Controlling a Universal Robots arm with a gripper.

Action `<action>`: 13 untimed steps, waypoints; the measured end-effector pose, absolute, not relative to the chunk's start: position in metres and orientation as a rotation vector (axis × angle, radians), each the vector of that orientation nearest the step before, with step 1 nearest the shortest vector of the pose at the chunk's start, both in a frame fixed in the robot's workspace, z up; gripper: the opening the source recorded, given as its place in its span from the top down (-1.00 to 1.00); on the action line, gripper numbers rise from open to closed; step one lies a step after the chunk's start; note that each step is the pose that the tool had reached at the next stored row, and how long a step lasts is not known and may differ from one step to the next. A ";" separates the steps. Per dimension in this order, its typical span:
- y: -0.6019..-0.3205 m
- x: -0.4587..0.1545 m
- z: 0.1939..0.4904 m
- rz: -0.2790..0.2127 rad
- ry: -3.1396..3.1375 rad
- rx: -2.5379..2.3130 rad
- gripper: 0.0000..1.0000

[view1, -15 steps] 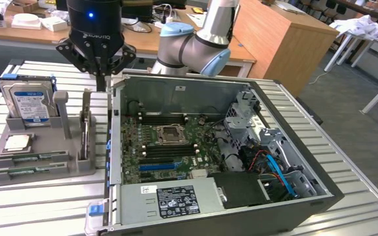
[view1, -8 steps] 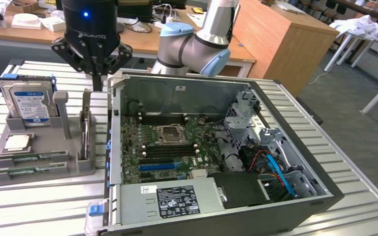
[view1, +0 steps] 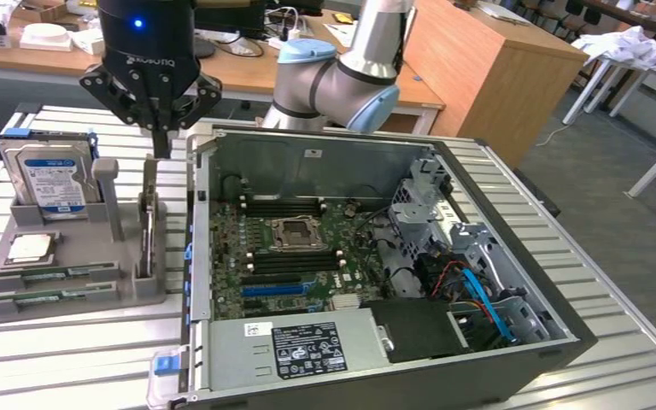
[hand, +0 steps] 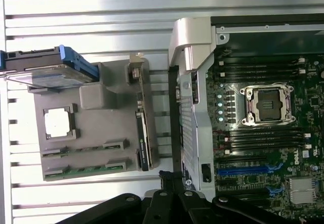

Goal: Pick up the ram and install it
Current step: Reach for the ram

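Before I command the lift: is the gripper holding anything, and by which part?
Nothing is held. The gripper hangs just over the expansion card, which stands on edge in its slot in the grey holder, not gripped.

1. The claw (view1: 161,145) hangs over the expansion card, which stands on edge in a gray holder (view1: 112,295).
2. A hard drive (view1: 49,175) stands upright in the holder, with a processor (view1: 30,248) lying near it.
3. An open computer case (view1: 419,359) sits just beside the holder on the counter (view1: 66,367).
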State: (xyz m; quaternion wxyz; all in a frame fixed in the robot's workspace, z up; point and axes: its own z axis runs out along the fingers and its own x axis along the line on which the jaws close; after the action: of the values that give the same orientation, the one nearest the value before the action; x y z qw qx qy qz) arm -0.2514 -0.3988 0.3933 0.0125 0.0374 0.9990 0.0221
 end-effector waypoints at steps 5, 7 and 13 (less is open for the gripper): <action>-0.399 -0.255 0.393 0.069 3.114 0.117 0.80; -0.399 -0.256 0.393 0.069 3.114 0.117 0.80; -0.399 -0.261 0.393 0.069 3.114 0.117 0.80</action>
State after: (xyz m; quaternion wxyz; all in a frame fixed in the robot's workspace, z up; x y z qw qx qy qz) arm -0.2606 -0.3988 0.3933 0.0125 0.0374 0.9990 0.0221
